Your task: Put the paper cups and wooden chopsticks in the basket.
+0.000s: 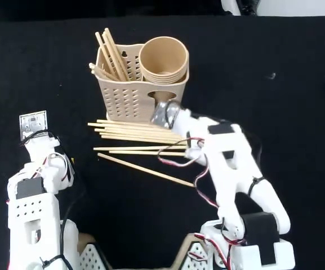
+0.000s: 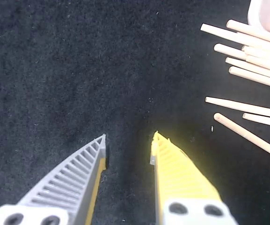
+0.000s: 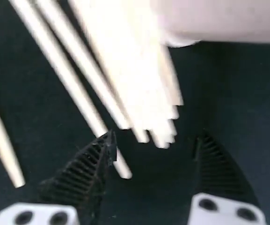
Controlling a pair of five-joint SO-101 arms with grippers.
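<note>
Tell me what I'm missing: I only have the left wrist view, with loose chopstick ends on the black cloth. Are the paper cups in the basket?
Observer: Yes. The high view shows the paper cups stacked inside the basket.
Operator: Any chopsticks in there too?
Observer: Yes, a tilted bunch stands in the basket beside the cups.
Operator: Where is the other arm?
Observer: The right gripper is open at the ends of the loose chopsticks, just in front of the basket.
</note>
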